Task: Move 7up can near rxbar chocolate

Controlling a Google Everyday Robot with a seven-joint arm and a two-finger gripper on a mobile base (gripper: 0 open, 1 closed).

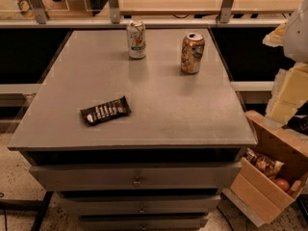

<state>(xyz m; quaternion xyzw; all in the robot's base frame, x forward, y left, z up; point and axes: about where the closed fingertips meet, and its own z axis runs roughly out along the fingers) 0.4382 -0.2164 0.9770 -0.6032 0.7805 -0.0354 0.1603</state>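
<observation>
While the 7up can (136, 39) stands at the far edge of the counter (163, 105), rxbar chocolate (105, 110) near its front-left corner, the gripper (288, 93) — at the right edge, its state I cannot tell — should approach squarely, clearing the gold can (192, 53).

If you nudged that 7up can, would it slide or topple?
The 7up can stands upright, tall for its base, so a high push would probably tip it, and it could then roll. The table looks smooth, so a low push may slide it. The hand is partly in view.
</observation>
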